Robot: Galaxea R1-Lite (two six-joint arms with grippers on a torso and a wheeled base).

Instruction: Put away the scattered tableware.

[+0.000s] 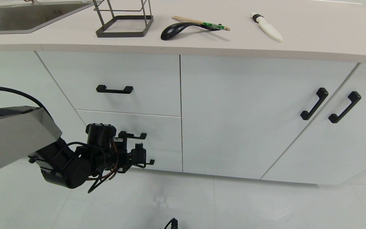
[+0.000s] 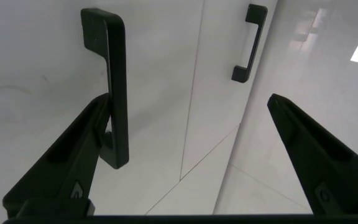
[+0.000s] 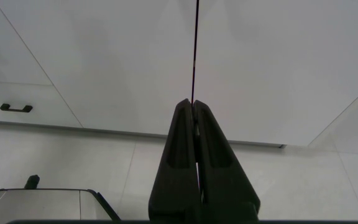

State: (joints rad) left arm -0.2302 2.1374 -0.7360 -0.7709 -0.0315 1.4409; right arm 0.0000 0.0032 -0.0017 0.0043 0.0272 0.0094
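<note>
While the left gripper [image 1: 145, 149] [image 2: 188, 99] hung low in front of the cabinet, its two fingers [image 2: 61, 168] were spread wide and had hold of nothing. The black bar handle [image 2: 114, 93] of the middle drawer stood between them, close against one finger and well apart from the other. The right gripper [image 3: 193, 107] had its fingers pressed flat together, nothing between them, and pointed at a white cabinet front just below a thin dark door seam.

Above the drawers, the tableware lay loose on the pale bench [image 1: 313, 41]. A glossy black spoon [image 1: 174, 30] lay near the front edge, about midway along, bowl toward the rack. A pair of light wooden chopsticks [image 1: 202, 23] with a green band near one end lay across the spoon's handle. Toward the right end, apart from these, lay a white knife [image 1: 267, 27] with a black band on its handle.

Just beside the spoon stood a dark grey wire rack [image 1: 124, 24] on a flat frame base. Beyond it, at the far left corner, a steel sink [image 1: 27, 16] was set into the bench.
</note>
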